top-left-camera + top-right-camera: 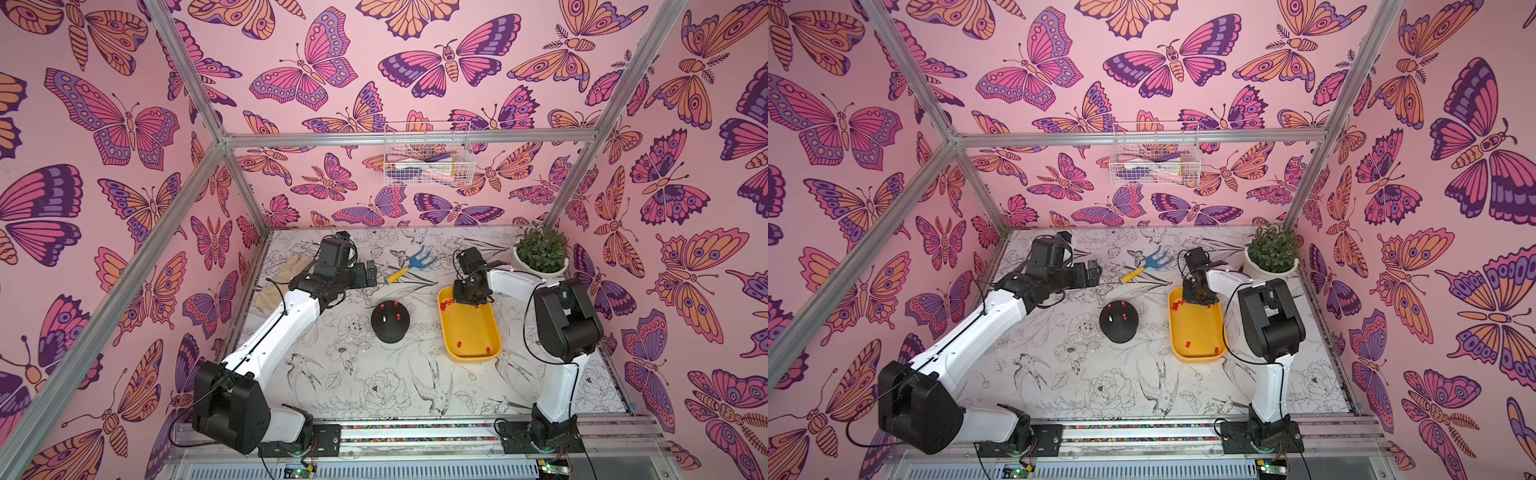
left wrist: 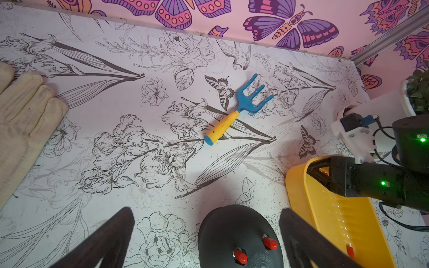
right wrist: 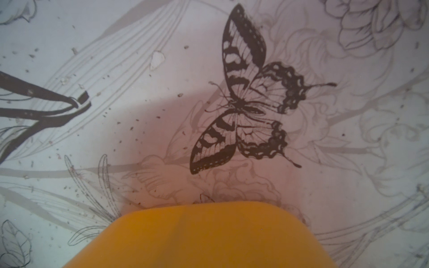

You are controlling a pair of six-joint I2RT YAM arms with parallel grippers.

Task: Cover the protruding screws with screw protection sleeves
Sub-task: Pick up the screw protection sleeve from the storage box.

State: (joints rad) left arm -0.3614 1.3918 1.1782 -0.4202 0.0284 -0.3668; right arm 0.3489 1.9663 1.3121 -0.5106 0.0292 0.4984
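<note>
Picking one sleeve: right gripper (image 1: 470,300) down inside yellow tray (image 1: 467,358), jaws slightly open and closing, hold not discernible. Loose screw protection sleeves (image 1: 446,306) lie just beside it; protruding screws (image 1: 385,319), one seemingly bare, well apart on black dome (image 1: 390,332). Advised: pinch one sleeve crosswise.

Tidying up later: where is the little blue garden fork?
In both top views, the blue plastic fork with yellow handle lies flat on the table, just beyond the black dome.

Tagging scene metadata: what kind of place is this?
Likely a staged robot test booth, garden-themed: aluminium frame holding butterfly-print walls, left arm and right arm mounted on a front rail, props like a hand rake and potted plant.
</note>
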